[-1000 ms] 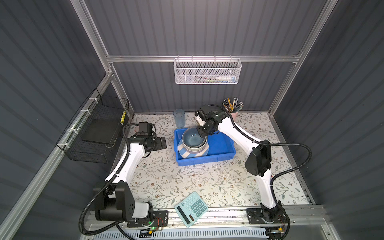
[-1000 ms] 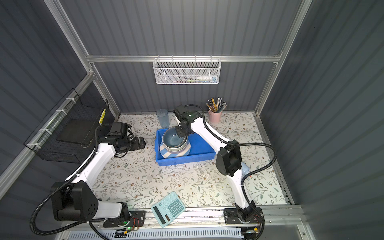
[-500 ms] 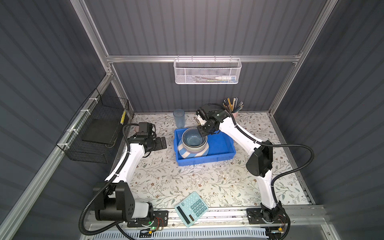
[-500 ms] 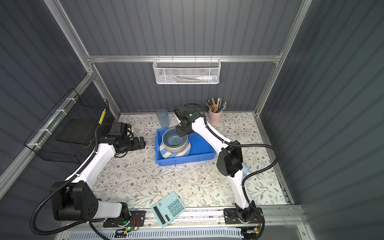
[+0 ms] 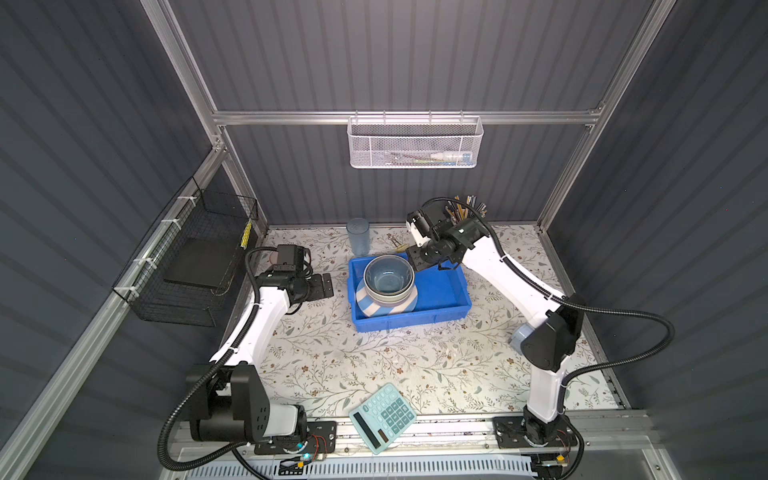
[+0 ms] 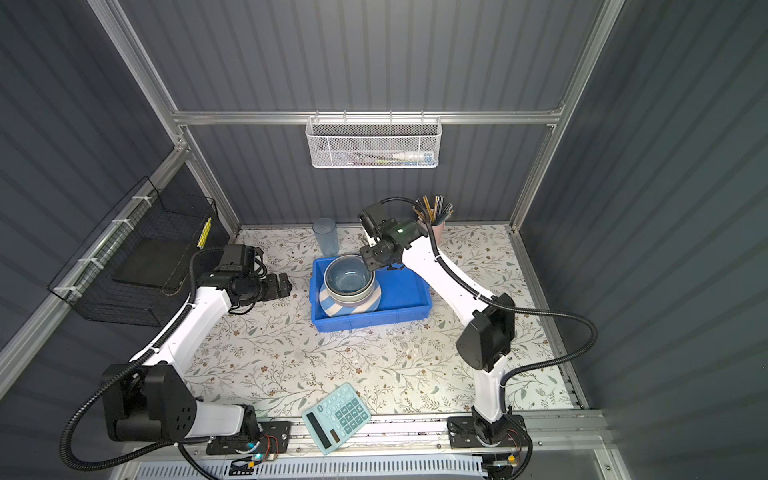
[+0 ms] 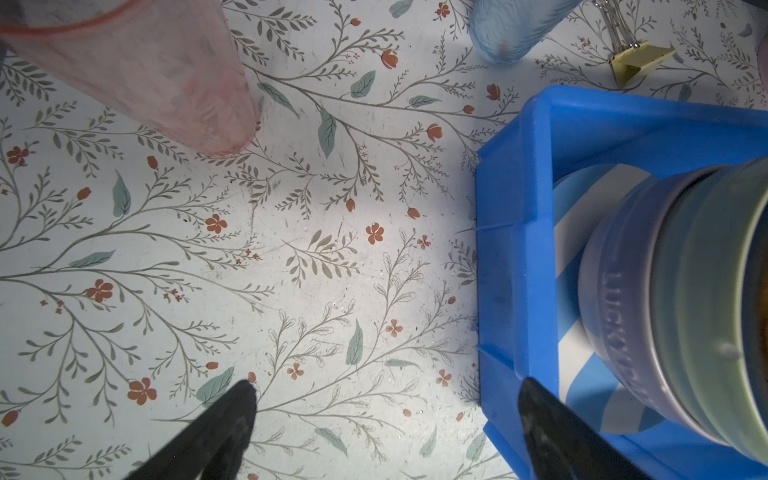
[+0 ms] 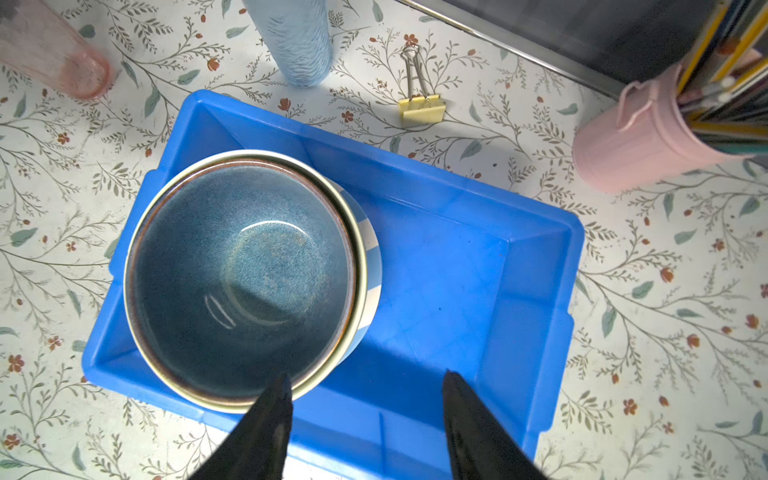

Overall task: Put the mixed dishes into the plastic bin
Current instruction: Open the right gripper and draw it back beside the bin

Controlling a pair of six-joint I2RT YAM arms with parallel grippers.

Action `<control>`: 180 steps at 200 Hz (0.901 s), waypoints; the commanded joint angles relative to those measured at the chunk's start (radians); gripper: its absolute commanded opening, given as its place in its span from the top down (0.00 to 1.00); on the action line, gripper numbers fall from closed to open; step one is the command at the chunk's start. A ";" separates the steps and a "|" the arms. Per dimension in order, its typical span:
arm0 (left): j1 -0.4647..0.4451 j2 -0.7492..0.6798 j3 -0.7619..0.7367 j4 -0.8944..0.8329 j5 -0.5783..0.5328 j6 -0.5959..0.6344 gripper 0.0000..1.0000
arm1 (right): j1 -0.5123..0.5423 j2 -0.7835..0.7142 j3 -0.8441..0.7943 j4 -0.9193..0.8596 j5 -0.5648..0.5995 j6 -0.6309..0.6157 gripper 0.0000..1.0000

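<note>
Stowed in plastic bin (image 5: 411, 322), toward its left-arm end: dark-blue bowl (image 8: 245, 266) nested in pale-green bowl (image 7: 706, 291), nested in lilac bowl (image 7: 615, 291), all atop striped plate (image 5: 368, 305). Glazed ceramic by look; judged heavy, rigid, slick, prone to chipping; best taken at rim, one finger inside, one outside. Outside bin, upright on table (image 5: 353, 365): blue tumbler (image 5: 358, 237) just behind bin's back corner, pink tumbler (image 7: 137, 70) nearby. Probably thin plastic; judged light, slightly yielding, easily toppled; best pinched gently across wall. Right tool (image 8: 365, 376): jaws parted, empty, above bin, one finger over dark-blue bowl's rim. Left tool (image 7: 386, 384): jaws spread wide, empty, just beside bin's outer wall.
</note>
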 commanded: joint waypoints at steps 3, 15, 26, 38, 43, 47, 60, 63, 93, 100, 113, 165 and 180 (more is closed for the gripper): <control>0.009 -0.005 -0.009 -0.003 0.017 -0.006 0.01 | -0.012 -0.069 -0.107 0.012 0.023 0.034 0.36; 0.009 -0.004 -0.009 -0.003 0.018 -0.007 0.01 | -0.024 -0.115 -0.173 0.030 0.024 0.048 0.34; 0.009 -0.003 -0.009 -0.003 0.018 -0.007 0.01 | -0.038 -0.156 -0.239 0.047 0.019 0.063 0.32; 0.009 -0.002 -0.009 -0.003 0.020 -0.005 0.01 | -0.057 -0.202 -0.308 0.066 0.008 0.080 0.30; 0.009 -0.002 -0.009 -0.003 0.020 -0.008 0.01 | -0.067 -0.221 -0.334 0.074 0.004 0.087 0.30; 0.009 -0.002 -0.008 -0.003 0.019 -0.009 0.01 | -0.075 -0.233 -0.355 0.081 0.000 0.093 0.29; 0.010 -0.001 -0.009 -0.001 0.020 -0.009 0.01 | -0.102 -0.282 -0.419 0.101 -0.017 0.110 0.29; 0.010 0.000 -0.009 -0.001 0.020 -0.009 0.01 | -0.107 -0.291 -0.431 0.105 -0.023 0.114 0.29; 0.010 0.005 -0.009 -0.001 0.023 -0.011 0.02 | -0.171 -0.386 -0.550 0.154 -0.073 0.155 0.28; 0.010 0.006 -0.008 -0.001 0.021 -0.011 0.03 | -0.184 -0.406 -0.578 0.170 -0.086 0.163 0.28; 0.010 0.003 -0.006 0.000 0.013 -0.014 0.05 | -0.200 -0.433 -0.615 0.188 -0.101 0.173 0.28; 0.010 0.008 0.026 -0.010 -0.128 -0.065 0.12 | -0.209 -0.475 -0.673 0.202 -0.113 0.174 0.27; 0.010 0.045 0.076 -0.034 -0.167 -0.057 0.15 | -0.211 -0.487 -0.693 0.223 -0.121 0.178 0.27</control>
